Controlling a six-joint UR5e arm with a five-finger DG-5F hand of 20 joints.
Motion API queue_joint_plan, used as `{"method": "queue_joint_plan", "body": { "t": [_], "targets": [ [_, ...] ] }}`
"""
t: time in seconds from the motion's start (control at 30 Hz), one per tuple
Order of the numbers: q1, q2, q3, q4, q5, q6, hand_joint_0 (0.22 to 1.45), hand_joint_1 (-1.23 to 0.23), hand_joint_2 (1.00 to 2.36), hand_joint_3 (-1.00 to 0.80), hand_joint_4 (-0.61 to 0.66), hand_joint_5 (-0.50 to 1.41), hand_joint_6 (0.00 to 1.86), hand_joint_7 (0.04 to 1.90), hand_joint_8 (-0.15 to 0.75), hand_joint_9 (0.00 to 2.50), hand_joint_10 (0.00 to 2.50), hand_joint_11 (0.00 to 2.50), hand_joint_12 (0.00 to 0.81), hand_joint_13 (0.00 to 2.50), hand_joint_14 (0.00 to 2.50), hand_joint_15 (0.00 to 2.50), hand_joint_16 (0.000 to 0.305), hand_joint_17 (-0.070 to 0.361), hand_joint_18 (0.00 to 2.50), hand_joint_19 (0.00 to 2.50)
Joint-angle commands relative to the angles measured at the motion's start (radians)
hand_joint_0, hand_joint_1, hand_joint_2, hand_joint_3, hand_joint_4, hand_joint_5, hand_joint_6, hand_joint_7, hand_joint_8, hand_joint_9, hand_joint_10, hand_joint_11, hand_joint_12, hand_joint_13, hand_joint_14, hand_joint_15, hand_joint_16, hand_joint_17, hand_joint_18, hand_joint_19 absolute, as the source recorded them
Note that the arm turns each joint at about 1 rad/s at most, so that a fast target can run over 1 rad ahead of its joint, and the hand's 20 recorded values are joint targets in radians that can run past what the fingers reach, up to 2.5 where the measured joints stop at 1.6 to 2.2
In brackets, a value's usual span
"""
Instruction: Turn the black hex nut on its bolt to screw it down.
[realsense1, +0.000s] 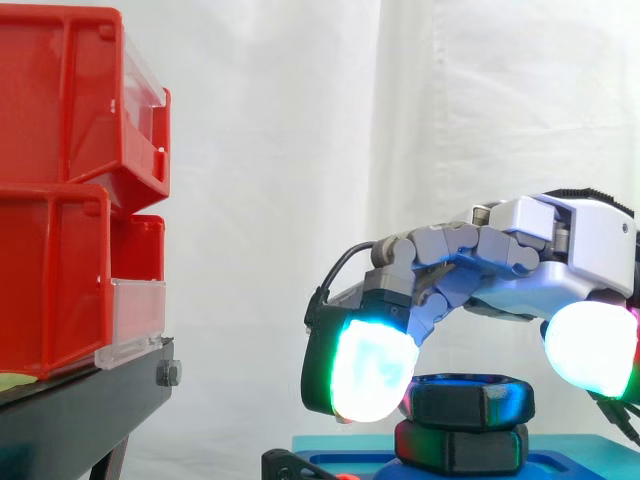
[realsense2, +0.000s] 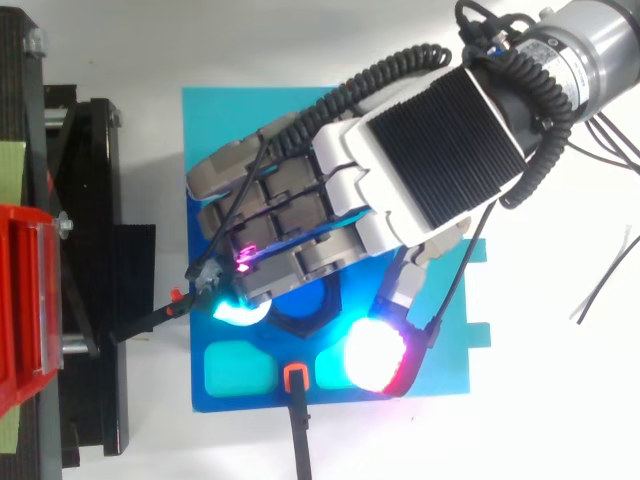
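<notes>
The black hex nut (realsense1: 470, 400) sits on its bolt above a second black hex piece (realsense1: 460, 447), on a blue base (realsense2: 215, 120). My hand (realsense1: 520, 250) arches over the nut from the right with its fingers curled down around it. A cyan-glowing fingertip (realsense1: 370, 372) presses at the nut's left side. The white-glowing thumb pad (realsense1: 590, 347) hangs close by the nut's right side. In the top view the nut (realsense2: 305, 318) shows partly under the hand (realsense2: 330, 210), between the cyan pad (realsense2: 240, 310) and the thumb pad (realsense2: 375, 355).
Red bins (realsense1: 60, 150) are stacked on a black stand (realsense1: 80, 410) at the left, a short gap from the blue base. A black clamp with an orange tip (realsense2: 296, 378) grips the base's near edge, and another reaches in from the stand side (realsense2: 150, 320).
</notes>
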Motion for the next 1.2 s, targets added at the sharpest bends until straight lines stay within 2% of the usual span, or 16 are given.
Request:
{"method": "queue_joint_plan", "body": {
  "t": [0.0,0.4,0.63,0.73,0.83,1.07,1.13,1.17],
  "targets": [
    [-0.018,0.0,0.0,0.0,-0.025,0.0,0.43,-0.27,1.0,-0.5,0.17,-0.13,0.6,1.09,0.258,0.8,0.01,0.3,0.292,0.72,0.01,0.31,0.042,0.094,0.5,0.34],
    [-0.055,0.0,0.0,0.006,-0.062,0.0,0.43,-0.27,1.0,-0.5,0.18,-0.12,0.58,1.11,0.257,0.8,0.01,0.32,0.294,0.72,0.01,0.31,0.042,0.094,0.5,0.33],
    [-0.063,0.001,0.001,0.031,-0.068,0.025,0.43,-0.27,1.0,-0.5,0.18,-0.11,0.51,1.22,0.255,0.8,0.01,0.32,0.294,0.72,0.01,0.31,0.042,0.094,0.5,0.33],
    [-0.055,0.0,0.008,0.063,-0.065,0.052,0.43,-0.27,1.0,-0.5,0.18,-0.11,0.5,1.21,0.256,0.79,0.01,0.32,0.295,0.72,0.01,0.31,0.042,0.094,0.5,0.33],
    [-0.04,0.0,0.034,0.092,-0.059,0.1,0.43,-0.27,1.0,-0.5,0.18,-0.11,0.5,1.19,0.255,0.79,0.01,0.32,0.295,0.72,0.01,0.31,0.042,0.094,0.5,0.33],
    [-0.014,0.0,0.051,0.097,-0.024,0.12,0.43,-0.28,1.0,-0.5,0.18,-0.11,0.5,1.17,0.255,0.79,0.01,0.32,0.296,0.72,0.01,0.31,0.042,0.094,0.5,0.33],
    [0.006,0.0,0.049,0.09,-0.01,0.112,0.43,-0.28,1.0,-0.5,0.19,-0.11,0.5,1.16,0.254,0.79,0.01,0.32,0.295,0.72,0.01,0.31,0.042,0.094,0.5,0.33],
    [0.009,0.0,0.046,0.089,-0.008,0.11,0.43,-0.28,1.0,-0.5,0.19,-0.11,0.5,1.16,0.254,0.79,0.01,0.32,0.295,0.72,0.01,0.31,0.042,0.094,0.5,0.33]
  ]
}}
